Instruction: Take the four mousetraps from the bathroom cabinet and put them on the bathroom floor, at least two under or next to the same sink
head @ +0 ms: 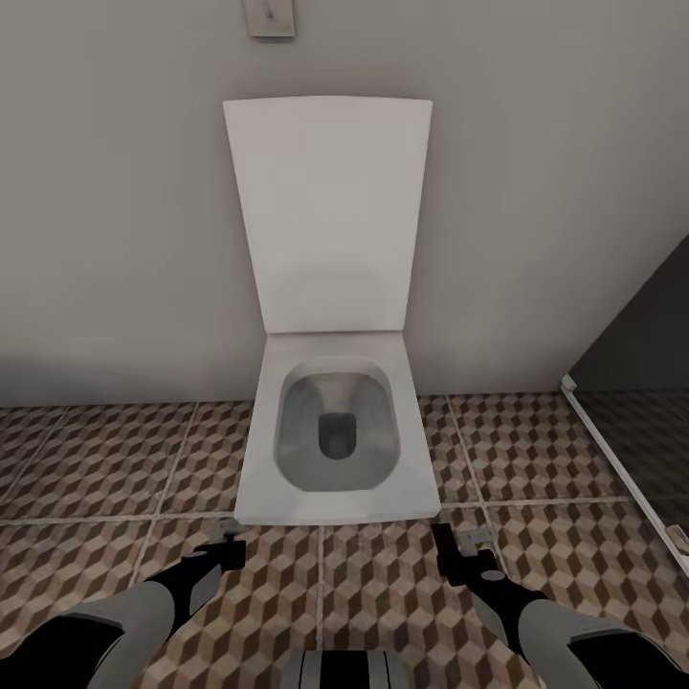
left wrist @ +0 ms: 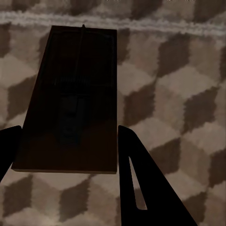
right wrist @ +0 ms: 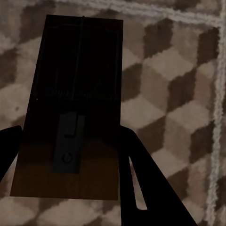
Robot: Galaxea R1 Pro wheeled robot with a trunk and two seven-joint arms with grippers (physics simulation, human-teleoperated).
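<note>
Robot facing the toilet (head: 335, 421). Left pincer (left wrist: 66, 155) grips one mousetrap (left wrist: 70, 94); right pincer (right wrist: 68, 160) grips another (right wrist: 70, 94), both above the tiled floor (head: 574, 536). Neither is laid down yet; no sink in sight.

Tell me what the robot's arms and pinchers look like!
Each arm is a smooth, rounded light-grey shell that turns glossy black toward the wrist. The left gripper and right gripper are small and dark. Up close, the fingers are flat black wedges with a narrow slot. No cables or markings are visible.
</note>
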